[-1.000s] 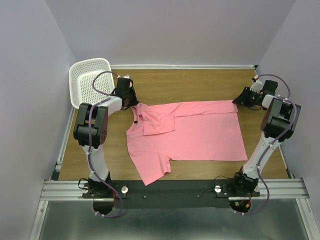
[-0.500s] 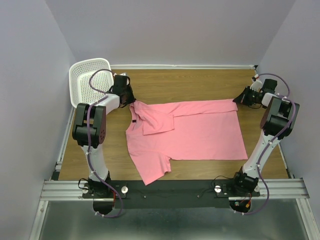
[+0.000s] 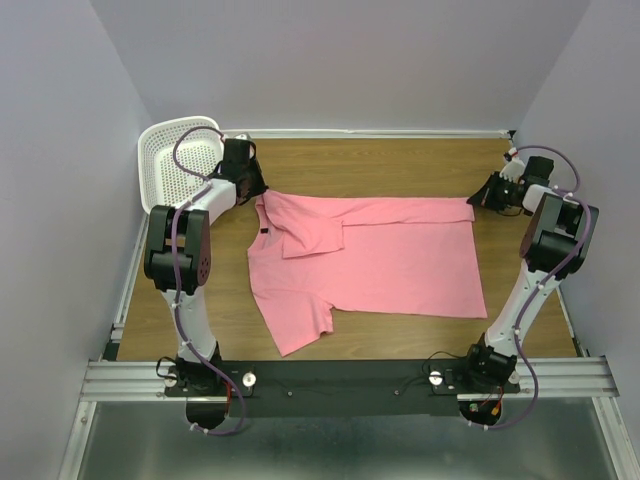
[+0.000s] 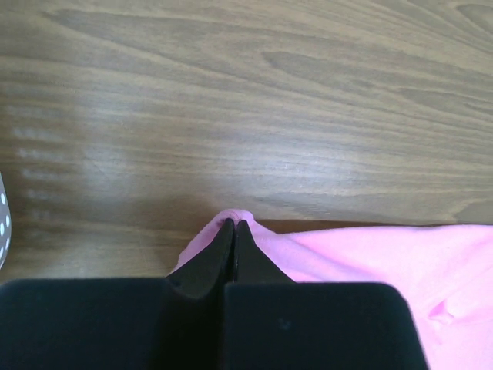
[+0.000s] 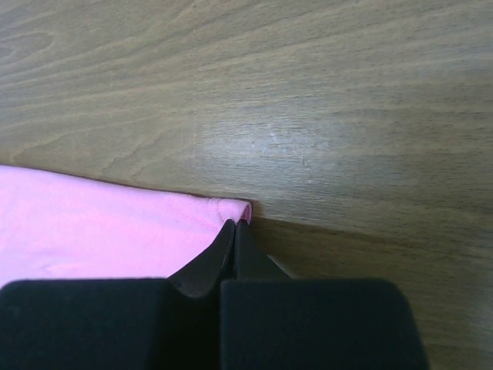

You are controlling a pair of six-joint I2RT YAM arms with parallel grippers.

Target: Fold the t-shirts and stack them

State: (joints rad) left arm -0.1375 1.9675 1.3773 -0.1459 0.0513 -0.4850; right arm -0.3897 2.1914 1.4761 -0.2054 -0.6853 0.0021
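**Left end effector and right end effector pinch the t-shirt**

Each end effector has its fingers pressed together on a small fold of pink fabric. The left one grips the shoulder edge by the collar, and the right one grips the far hem corner. The t-shirt lies spread across the middle of the bench, with its neck toward the left edge and its hem toward the right edge. Its far edge runs nearly straight between the two grips. The far sleeve is folded onto the chest, and the near sleeve points toward the near edge. A white basket stands tilted in the far left corner, just beside the left arm.
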